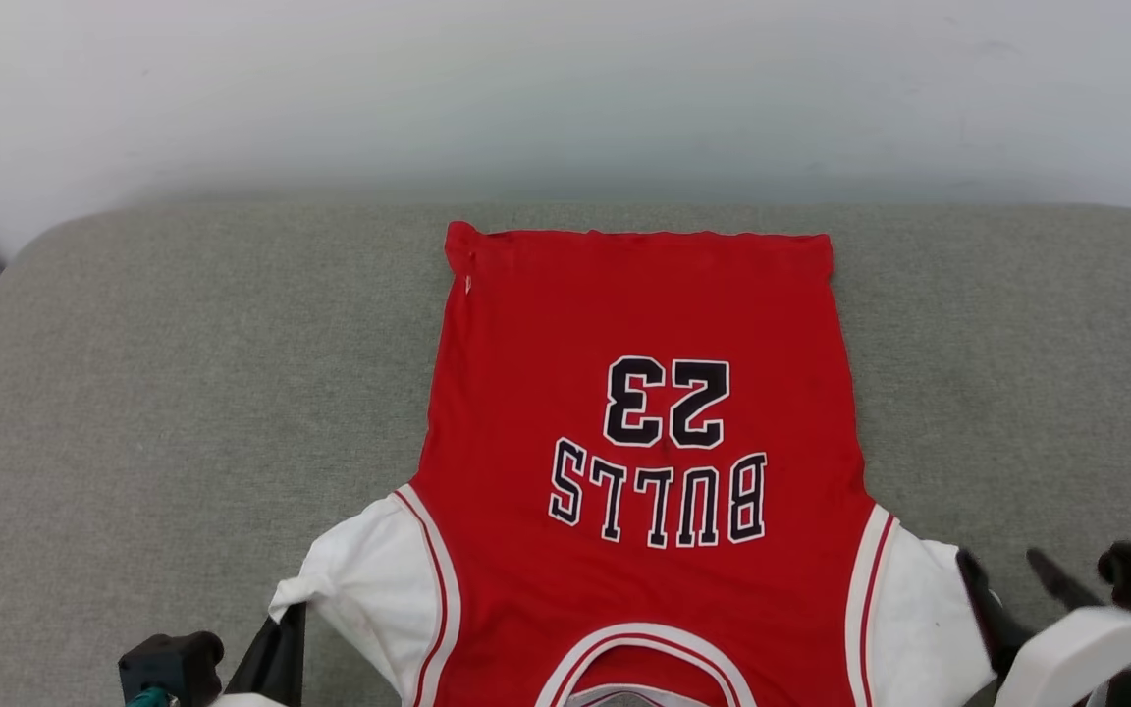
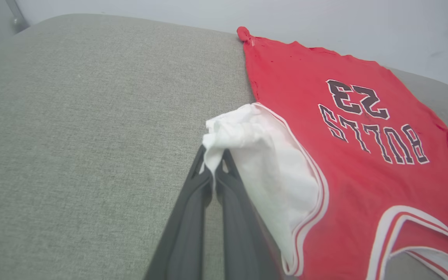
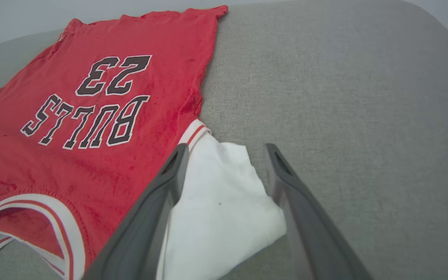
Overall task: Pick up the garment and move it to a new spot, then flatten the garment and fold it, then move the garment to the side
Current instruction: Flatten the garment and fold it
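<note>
One garment (image 1: 644,314), red jersey, number 23 and BULLS lettering face up: spread flat on the grey fabric-covered table (image 1: 183,393), hem toward the far edge, collar at the near edge, roughly midway between the side edges. Left white sleeve (image 2: 255,147): bunched and raised, clamped in the clenched left gripper (image 2: 213,155). Right white sleeve (image 3: 224,202): resting on the table, between the spread fingers of the released right gripper (image 3: 226,149).

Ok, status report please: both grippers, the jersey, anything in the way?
Left gripper shut on white sleeve. Right gripper open, fingers astride other sleeve, not gripping. The jersey flat on grey cushion, unfolded. No obstacle seen.
</note>
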`<state>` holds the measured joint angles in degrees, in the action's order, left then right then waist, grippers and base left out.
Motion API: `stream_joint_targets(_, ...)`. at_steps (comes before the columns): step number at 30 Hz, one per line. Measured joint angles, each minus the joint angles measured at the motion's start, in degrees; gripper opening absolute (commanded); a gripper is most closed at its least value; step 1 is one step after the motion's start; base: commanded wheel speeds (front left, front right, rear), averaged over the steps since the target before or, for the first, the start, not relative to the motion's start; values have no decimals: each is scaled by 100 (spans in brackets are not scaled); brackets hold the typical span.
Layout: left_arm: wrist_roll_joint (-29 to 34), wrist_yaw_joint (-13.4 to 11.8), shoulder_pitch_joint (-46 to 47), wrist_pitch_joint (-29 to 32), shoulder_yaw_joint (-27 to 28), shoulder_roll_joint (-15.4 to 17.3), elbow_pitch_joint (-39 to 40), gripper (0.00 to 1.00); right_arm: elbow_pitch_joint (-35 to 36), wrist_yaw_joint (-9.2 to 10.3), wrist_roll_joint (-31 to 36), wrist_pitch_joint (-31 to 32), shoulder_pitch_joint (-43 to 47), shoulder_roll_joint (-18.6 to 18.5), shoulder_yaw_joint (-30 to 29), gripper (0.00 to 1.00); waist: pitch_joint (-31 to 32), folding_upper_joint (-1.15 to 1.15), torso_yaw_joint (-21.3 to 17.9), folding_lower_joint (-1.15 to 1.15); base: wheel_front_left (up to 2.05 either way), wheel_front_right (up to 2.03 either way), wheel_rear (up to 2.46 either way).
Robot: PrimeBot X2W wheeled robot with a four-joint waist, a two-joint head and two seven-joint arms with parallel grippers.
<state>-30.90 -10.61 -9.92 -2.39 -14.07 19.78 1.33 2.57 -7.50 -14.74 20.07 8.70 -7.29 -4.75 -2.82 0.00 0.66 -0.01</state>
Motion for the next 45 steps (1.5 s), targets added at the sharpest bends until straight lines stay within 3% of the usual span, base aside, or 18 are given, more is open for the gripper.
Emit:
stream_joint_targets(5, 67, -4, 193, 4, -42, 11, 311, 0, -356, 0, -92, -321, -1089, -285, -193, 100, -191, 0, 131, 1, 0, 0, 0)
stream_joint_targets(13, 243, 144, 777, -194, -210, -38, 700, 0, -2098, 0, -200, -680, -3493, -759, -294, 100, -915, 0, 437, 2, 0, 0, 0)
stream_joint_targets(19, 293, 315, 1224, -431, -354, -177, 815, 0, -3232, 0, -261, 367, -5205, -1146, -413, 100, -1648, 0, 780, 2, 0, 0, 0)
stream_joint_targets(26, 311, 509, 1651, -668, -480, -298, 845, 0, -3809, 0, 68, 1890, -6640, -1383, -424, 100, -2416, 0, 1238, 3, 0, 0, 0)
stream_joint_targets(30, 307, 602, 1812, -744, -550, -366, 833, 0, -4009, 0, 293, 2473, -7040, -1373, -532, 100, -2775, 0, 1464, 3, 0, 0, 0)
stream_joint_targets(39, 309, 705, 2022, -839, -660, -446, 584, 0, -4227, 0, 614, 2930, -7435, -1230, -972, 100, -3273, 0, 1774, 2, 0, 0, 0)
stream_joint_targets(40, 311, 705, 2044, -847, -666, -447, 560, 0, -4244, -1, 620, 2973, -7449, -1221, -1050, 95, -3283, 0, 1786, 1, 0, 0, 0)
stream_joint_targets(41, 311, 704, 2061, -864, -671, -452, 536, 0, -4259, -1, 648, 3000, -7448, -1216, -1106, 26, -3277, 0, 1792, 2, 0, 0, 0)
stream_joint_targets(42, 310, 705, 2073, -882, -677, -463, 505, 0, -4270, -2, 687, 3031, -7448, -1209, -1136, 0, -3261, 0, 1798, 2, 0, 0, 0)
stream_joint_targets(45, 309, 706, 2076, -890, -691, -478, 423, 0, -4296, -1, 767, 3069, -7404, -1199, -1217, 0, -3178, 0, 1813, 2, 0, 0, 0)
